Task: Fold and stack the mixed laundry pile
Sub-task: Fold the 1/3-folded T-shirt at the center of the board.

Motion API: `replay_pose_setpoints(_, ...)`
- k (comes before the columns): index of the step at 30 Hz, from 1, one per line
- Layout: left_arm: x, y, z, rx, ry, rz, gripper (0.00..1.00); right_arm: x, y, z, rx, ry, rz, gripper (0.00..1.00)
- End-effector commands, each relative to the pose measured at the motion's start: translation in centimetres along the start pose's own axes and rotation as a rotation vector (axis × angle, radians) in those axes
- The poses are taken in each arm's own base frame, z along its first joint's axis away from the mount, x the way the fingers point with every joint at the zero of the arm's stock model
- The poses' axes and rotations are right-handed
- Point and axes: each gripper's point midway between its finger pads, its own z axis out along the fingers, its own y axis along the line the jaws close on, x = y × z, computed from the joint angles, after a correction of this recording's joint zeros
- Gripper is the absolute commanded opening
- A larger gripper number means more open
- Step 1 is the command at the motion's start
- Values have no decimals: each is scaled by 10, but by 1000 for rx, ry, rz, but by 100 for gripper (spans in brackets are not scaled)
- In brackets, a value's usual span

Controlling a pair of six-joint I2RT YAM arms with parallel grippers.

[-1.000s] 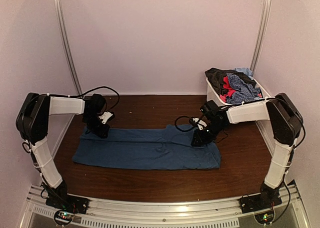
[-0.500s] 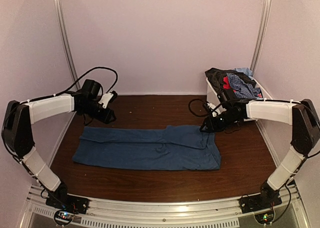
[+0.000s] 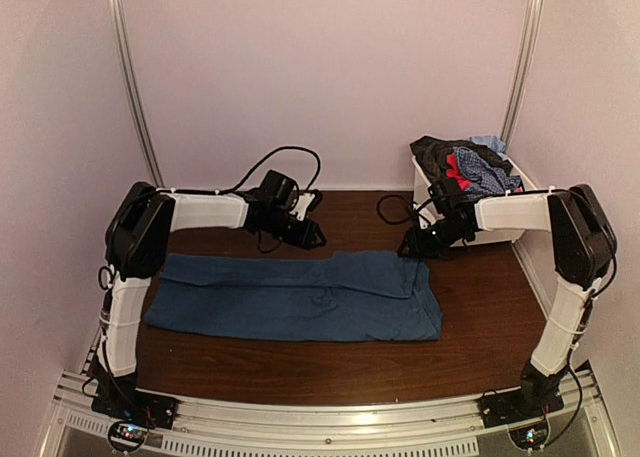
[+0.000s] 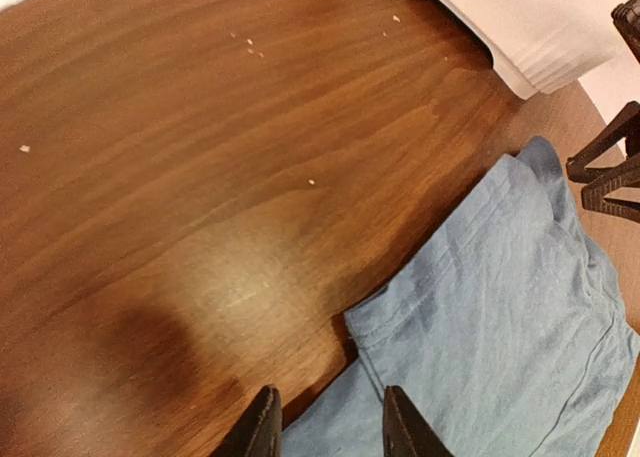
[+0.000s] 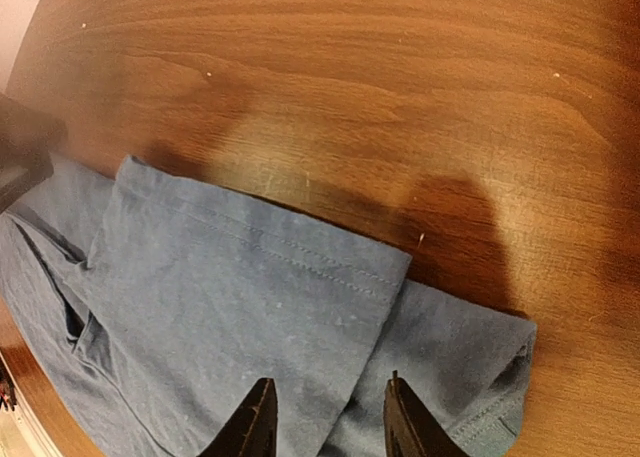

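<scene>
Lying flat on the glossy wooden table (image 3: 330, 372), the plain dark-blue T-shirt (image 3: 300, 299) is forming a long, softly creased rectangle with stitched hems. The left gripper (image 3: 314, 236) and right gripper (image 3: 408, 248) are hovering just behind its far edge, fingers apart, holding nothing. Crumpled red, black and checked garments (image 3: 468, 167) are sitting heaped in the white plastic bin (image 3: 424, 185) at far right.

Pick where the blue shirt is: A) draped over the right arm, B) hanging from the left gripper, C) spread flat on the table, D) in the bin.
C: the shirt lies spread flat on the table, outside the bin.
</scene>
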Motion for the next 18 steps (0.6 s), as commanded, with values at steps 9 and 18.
replay_pose_setpoints(9, 4, -23, 60, 113, 1, -74, 37, -5, -16, 30, -10, -1, 43, 36)
replay_pose_setpoints(18, 2, -18, 74, 109, 6, -80, 37, -14, -17, 40, -14, 3, 43, 35)
